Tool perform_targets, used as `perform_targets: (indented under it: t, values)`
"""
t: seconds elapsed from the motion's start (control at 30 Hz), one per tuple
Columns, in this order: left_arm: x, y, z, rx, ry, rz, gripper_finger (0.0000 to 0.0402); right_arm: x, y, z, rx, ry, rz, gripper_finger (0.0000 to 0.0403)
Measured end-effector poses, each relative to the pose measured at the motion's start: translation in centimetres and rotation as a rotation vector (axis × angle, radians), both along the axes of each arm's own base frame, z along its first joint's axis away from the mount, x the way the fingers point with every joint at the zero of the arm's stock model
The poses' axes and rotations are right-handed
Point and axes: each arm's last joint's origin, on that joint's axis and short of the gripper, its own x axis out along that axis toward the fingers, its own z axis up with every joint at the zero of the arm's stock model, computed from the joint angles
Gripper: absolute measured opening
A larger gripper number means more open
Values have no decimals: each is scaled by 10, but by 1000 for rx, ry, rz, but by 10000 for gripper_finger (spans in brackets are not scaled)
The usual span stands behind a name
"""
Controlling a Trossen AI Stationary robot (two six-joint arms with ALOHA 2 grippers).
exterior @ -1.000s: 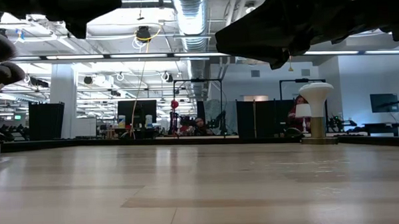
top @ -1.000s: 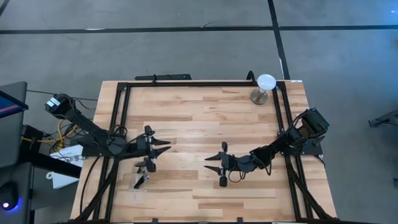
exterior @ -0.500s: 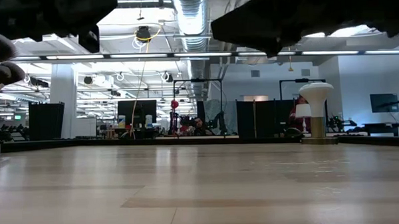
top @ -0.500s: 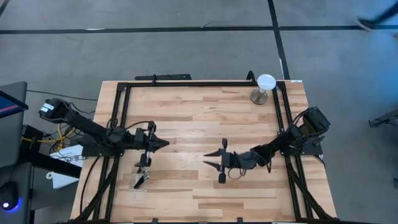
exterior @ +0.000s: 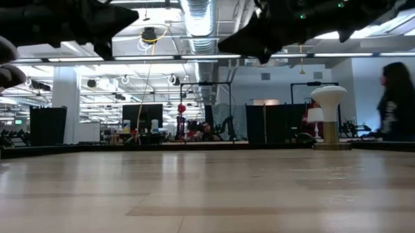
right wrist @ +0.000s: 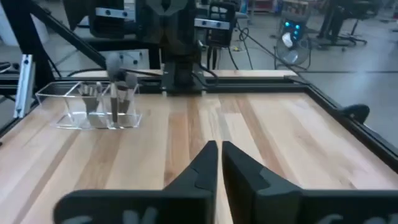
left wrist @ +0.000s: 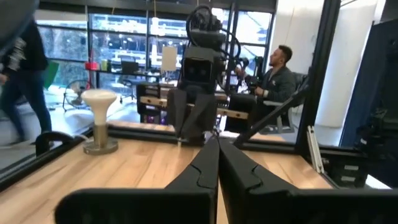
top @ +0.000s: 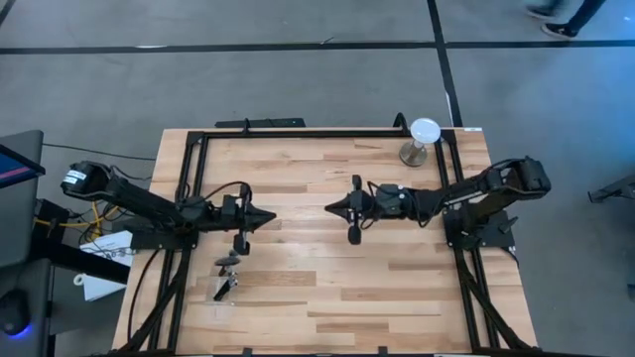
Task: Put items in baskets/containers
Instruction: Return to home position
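A small clear tray (right wrist: 93, 107) sits on the wooden table near its left front, with dark-handled brushes (right wrist: 118, 93) standing or leaning in it. In the high view the brushes (top: 226, 283) show as dark slivers. My left gripper (top: 266, 217) hovers above the table just beyond the tray, shut, its fingers (left wrist: 208, 163) pressed together with nothing between them. My right gripper (top: 330, 208) hangs over the table's middle and points toward the left gripper. It is shut too, its fingers (right wrist: 202, 163) holding nothing.
A round white disc on a metal stand (top: 422, 141) stands at the far right corner. A black frame (top: 317, 132) runs along the table's edges. Bare wood lies between and in front of the grippers. People (exterior: 401, 103) are in the room beyond.
My left gripper has shut with nothing in it and drifted toward the far edge, away from the tray. My right gripper has swung from the table's near middle toward the far edge as its arm stretched out, and its spread fingers have shut. The brushes and tray stayed put.
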Motion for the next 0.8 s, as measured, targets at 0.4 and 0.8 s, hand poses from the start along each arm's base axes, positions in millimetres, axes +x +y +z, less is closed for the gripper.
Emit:
perform_targets:
  t: [0.4,0.8]
  values:
    - [-12,-4,1,5,-27,-42,5,-73,2,-11,23,-109,-30,4]
    - [-52,4,-4,-12,-113,-112,5,-141,-3,-35,23,-227,-16,1]
